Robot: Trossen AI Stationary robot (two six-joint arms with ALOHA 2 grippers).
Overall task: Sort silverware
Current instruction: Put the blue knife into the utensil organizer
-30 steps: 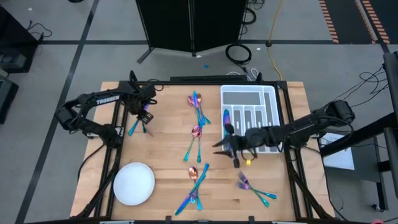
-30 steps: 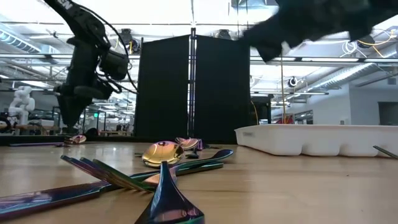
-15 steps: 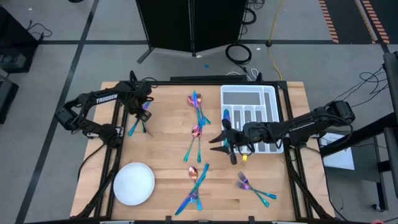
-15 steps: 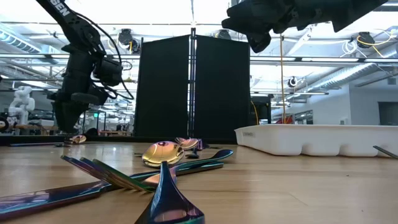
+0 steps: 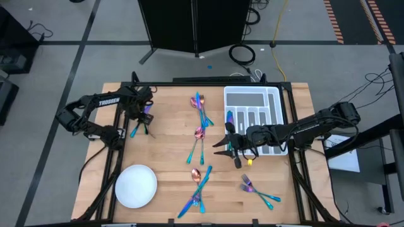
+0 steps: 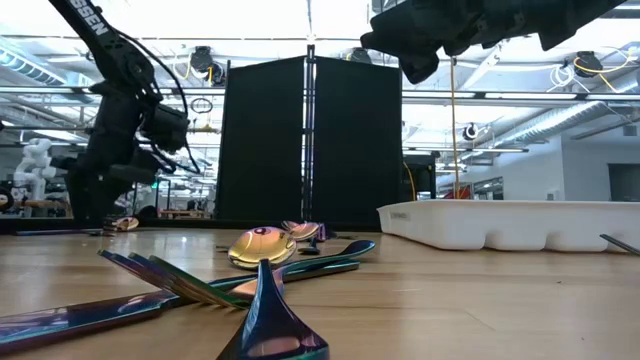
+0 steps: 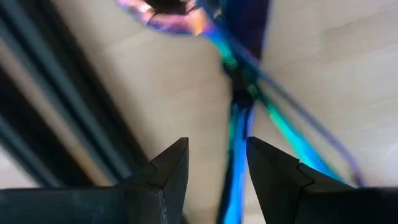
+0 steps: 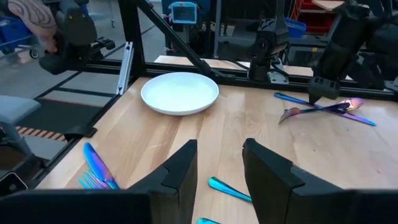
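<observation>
— Silverware [image 5: 197, 144], where was it lying?

— Mostly loose on the wooden counter [image 5: 170, 157], in small heaps. One lay at the far middle, one at the centre, one at the near middle beside the white plate [image 5: 136, 186], and a few pieces at the near right. Three more crossed each other at the far left. One piece was in the leftmost slot of the white tray [image 5: 252, 89], which stood at the far right.

— And the left arm [image 5: 95, 104]?

— It reached in over the far-left heap. Its jaws were spread, pointing down, with a teal handle [image 7: 236, 155] running between the two fingers. Neither finger looked pressed against it, so nothing was grasped.

— Was the other arm carrying anything?

— No. The right arm [image 5: 315, 123] stretched in from the right, its jaws hanging above the counter just off the tray's near left corner. They were parted and held nothing; bare wood showed between the fingers.

— How high?

— Well clear of the counter. From table height the arm crossed the top of the view, above the tray, while a fork [image 6: 180, 285] and a spoon [image 6: 262, 245] lay flat in front.
</observation>
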